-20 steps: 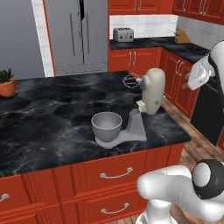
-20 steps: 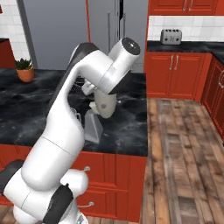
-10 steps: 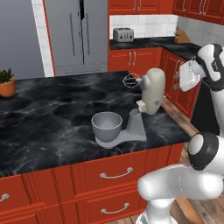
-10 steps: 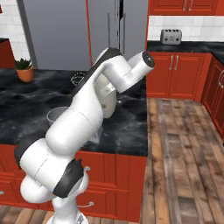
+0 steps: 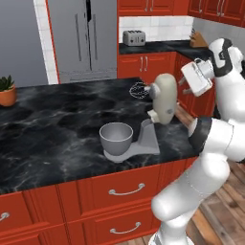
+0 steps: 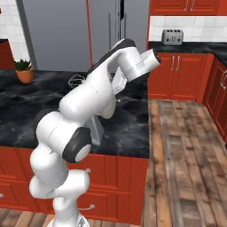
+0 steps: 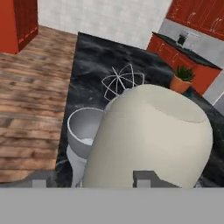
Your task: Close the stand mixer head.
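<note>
Head [image 5: 164, 97] stands tilted up at centre right of the left base view, whisk [image 5: 139, 89] pointing upper left over the bowl [image 5: 116, 137] on the table [image 5: 52, 124]; the claw [image 5: 185, 85] hangs just right of it, behind its rounded back, fingers seemingly apart, touching the head

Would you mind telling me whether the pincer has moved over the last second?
Yes. In the left base view the pincer has swung left, closer to the stand mixer head.
</note>
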